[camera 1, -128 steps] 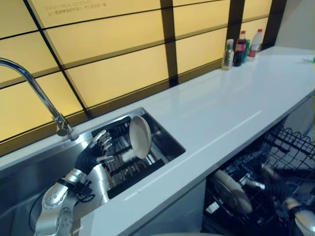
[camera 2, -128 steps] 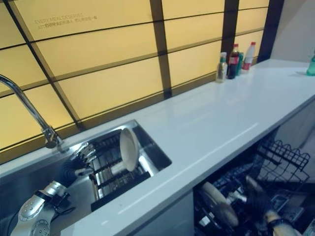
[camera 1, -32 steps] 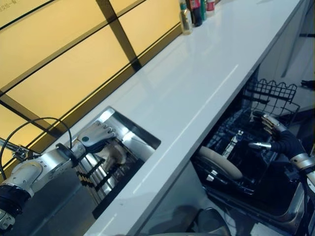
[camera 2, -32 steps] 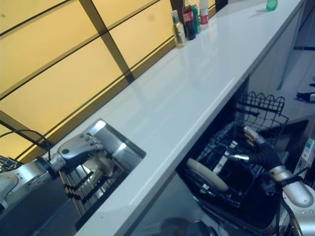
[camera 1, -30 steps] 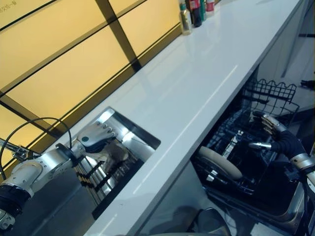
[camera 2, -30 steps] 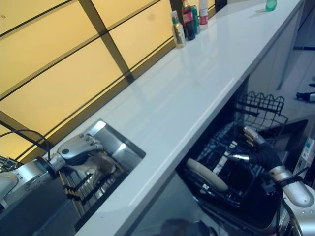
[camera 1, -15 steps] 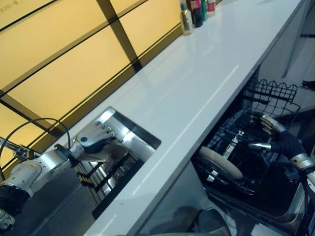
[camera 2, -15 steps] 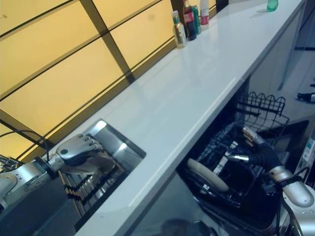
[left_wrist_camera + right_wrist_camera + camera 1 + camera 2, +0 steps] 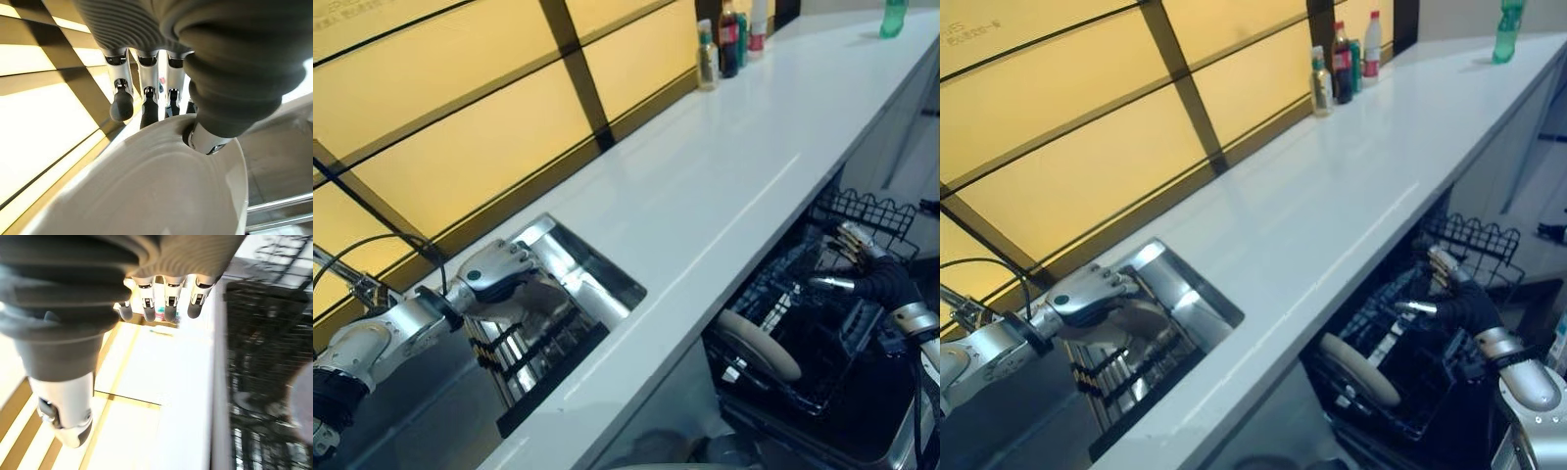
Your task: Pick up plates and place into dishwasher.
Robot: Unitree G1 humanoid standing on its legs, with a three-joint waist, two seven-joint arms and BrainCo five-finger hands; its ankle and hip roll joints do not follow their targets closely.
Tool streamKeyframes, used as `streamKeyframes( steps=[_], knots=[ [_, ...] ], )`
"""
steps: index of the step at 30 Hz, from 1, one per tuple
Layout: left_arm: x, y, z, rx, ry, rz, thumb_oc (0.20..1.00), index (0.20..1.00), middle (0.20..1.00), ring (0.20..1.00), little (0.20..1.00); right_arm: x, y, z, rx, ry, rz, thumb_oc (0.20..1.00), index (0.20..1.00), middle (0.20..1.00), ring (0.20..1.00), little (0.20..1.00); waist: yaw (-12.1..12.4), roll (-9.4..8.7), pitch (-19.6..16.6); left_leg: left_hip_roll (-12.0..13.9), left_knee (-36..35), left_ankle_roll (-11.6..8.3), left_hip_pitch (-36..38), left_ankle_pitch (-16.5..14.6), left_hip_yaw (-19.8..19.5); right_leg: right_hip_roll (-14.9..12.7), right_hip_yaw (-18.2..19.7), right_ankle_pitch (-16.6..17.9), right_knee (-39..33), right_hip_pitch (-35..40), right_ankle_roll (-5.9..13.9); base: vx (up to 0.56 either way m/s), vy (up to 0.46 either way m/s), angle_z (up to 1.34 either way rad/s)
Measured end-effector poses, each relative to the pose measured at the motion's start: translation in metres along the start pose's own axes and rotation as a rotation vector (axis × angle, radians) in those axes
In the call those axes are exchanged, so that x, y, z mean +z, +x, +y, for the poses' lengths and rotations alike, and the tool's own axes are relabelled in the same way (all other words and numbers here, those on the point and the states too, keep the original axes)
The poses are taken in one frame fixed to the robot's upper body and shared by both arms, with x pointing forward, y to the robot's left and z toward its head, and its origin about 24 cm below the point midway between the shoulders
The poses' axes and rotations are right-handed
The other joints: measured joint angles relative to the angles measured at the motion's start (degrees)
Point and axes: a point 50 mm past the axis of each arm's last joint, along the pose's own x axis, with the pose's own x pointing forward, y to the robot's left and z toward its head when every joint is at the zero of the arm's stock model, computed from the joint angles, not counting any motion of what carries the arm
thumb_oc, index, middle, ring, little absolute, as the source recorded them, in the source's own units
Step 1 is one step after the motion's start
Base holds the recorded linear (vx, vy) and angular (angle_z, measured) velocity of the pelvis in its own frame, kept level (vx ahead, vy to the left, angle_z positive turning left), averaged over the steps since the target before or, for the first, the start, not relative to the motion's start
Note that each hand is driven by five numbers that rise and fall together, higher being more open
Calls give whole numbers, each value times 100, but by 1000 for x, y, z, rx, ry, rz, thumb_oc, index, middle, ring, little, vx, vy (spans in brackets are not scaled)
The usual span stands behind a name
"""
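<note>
In the sink [image 9: 607, 276], my left hand [image 9: 497, 273] is curled over a white plate [image 9: 536, 300]. The left wrist view shows the thumb pressed on the plate's [image 9: 146, 191] face and the fingers [image 9: 122, 105] past its rim. The plate leans above a dark slotted rack [image 9: 543, 343] in the sink. A second white plate [image 9: 760, 344] stands in the open dishwasher's lower rack [image 9: 867, 210]. My right hand [image 9: 869, 278] hovers over that rack, open, holding nothing, its fingers [image 9: 166, 301] straight.
A long white countertop [image 9: 715, 186] runs between sink and dishwasher. Several bottles [image 9: 729, 37] stand by the yellow panelled wall at the far end, and a green bottle [image 9: 893, 17] further right. The faucet base [image 9: 357, 286] is left of the sink.
The whole picture has shifted, so the camera moved. My left hand has closed on the plate in the sink, and the plate lies flatter under it. The right hand has risen.
</note>
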Motion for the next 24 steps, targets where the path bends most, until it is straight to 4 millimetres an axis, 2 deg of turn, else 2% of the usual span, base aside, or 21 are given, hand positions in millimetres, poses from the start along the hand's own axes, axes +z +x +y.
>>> streamKeyframes(
  steps=[6,10,13,20,22,24],
  knots=[
    [-25,-8,14,170,36,127,200,200,200,200,200,8,8,4,-28,25,-71,1000,1000,1000,1000,1000,236,-143,-136,98,-11,-40,-114,30,-91,63,-126,144,-342,93,-37,-95,-15,10],
    [-40,-12,32,336,-38,237,200,200,200,200,200,23,20,6,-39,36,-178,1000,1000,1000,1000,1000,314,-229,-185,140,-12,-46,-114,32,-281,68,-297,187,-559,274,-57,-51,-5,20],
    [-44,-12,43,480,-129,304,200,200,200,200,200,38,32,6,-51,37,-269,1000,1000,1000,1000,1000,507,-234,-206,171,-12,-54,-120,32,-348,85,-368,224,-684,363,-55,-25,3,11],
    [-23,4,54,711,-410,320,200,200,200,200,200,58,49,20,-15,70,-375,1000,1000,1000,1000,1000,891,-338,-322,201,-11,-65,-132,27,-553,86,-552,274,-912,552,-99,-9,9,16],
    [-12,11,57,768,-526,311,200,200,200,200,200,62,55,28,-13,110,-404,1000,1000,1000,1000,1000,1023,-392,-361,201,-10,-66,-146,28,-623,82,-612,293,-981,600,-100,-3,2,15],
    [-2,17,61,792,-608,277,200,200,200,200,200,67,61,39,11,146,-433,1000,1000,1000,1000,1000,1043,-448,-391,206,-10,-67,-149,29,-668,85,-679,328,-1100,679,-95,0,3,14]
  ],
)
